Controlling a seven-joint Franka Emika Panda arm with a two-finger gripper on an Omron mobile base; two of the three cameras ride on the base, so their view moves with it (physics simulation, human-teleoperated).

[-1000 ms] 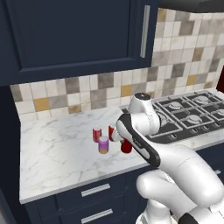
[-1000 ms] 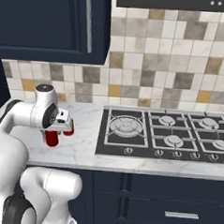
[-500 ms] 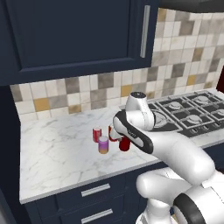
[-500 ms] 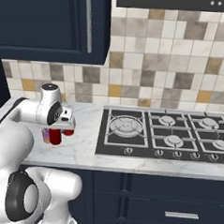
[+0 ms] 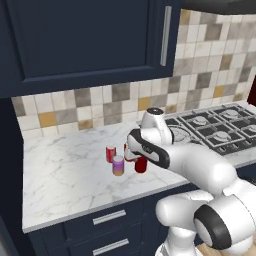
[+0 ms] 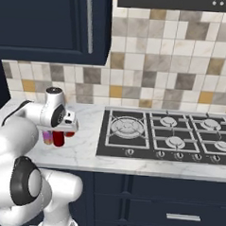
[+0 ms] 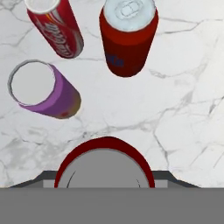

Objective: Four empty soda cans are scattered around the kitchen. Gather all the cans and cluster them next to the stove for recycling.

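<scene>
The red can (image 7: 105, 168) sits at the bottom centre of the hand view, its silvery top close under the camera and the dark finger tips showing at either side of it. The gripper (image 5: 141, 159) appears closed round this can, narrowed to about its width, though whether the can rests on the marble or hangs just above it I cannot tell. In the left base view it is the red can at centre frame, just right of the purple can (image 5: 118, 165).

Three more cans stand upright above it in the hand view: the purple can at middle left, a red can with white lettering (image 7: 56, 27) at upper left, and a plain red can (image 7: 128, 36) at upper centre. They stand near one another but apart, none touching.

An empty can is likely very light, thin-walled and easily dented, with smooth sides that may slip. The best hold is probably across the middle of the body, squeezed gently.

The white marble counter (image 5: 65, 175) carries them all. The stove (image 6: 165, 134) lies to the right in the right base view, a short way off.
</scene>
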